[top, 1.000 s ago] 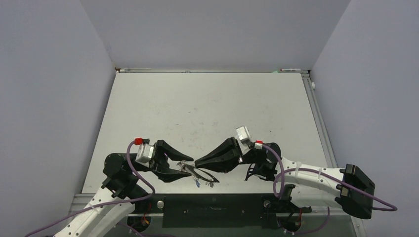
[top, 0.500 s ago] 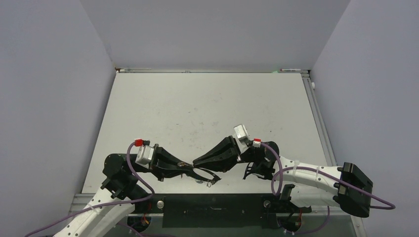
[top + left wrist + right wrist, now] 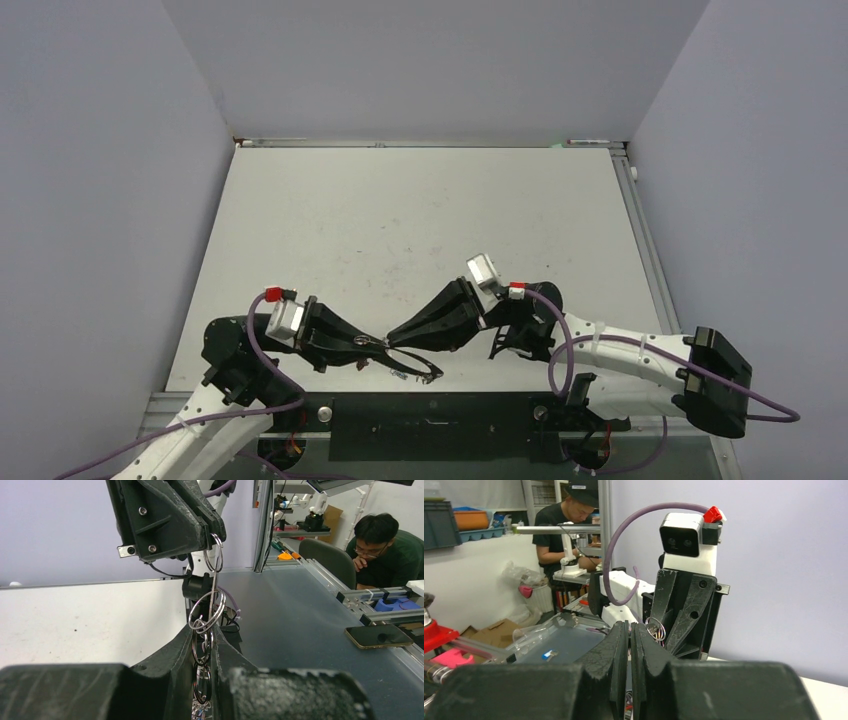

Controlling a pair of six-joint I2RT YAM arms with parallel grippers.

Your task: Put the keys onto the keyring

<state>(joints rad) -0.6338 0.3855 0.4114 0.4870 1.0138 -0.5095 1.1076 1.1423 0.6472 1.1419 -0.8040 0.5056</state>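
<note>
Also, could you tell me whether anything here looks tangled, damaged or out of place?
Nothing looks damaged or spilled. The one untidy spot lies between the shut left gripper and shut right gripper: small silvery rings overlap in a tangle there, and the keyring trails askew toward the near edge of the table.

Pale lilac walls enclose a scuffed white table; beyond it, a grey workbench.

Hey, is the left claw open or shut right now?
Shut: the left claw pinches the keys, its fingers nearly meeting around their dark loops in the wrist view.
</note>
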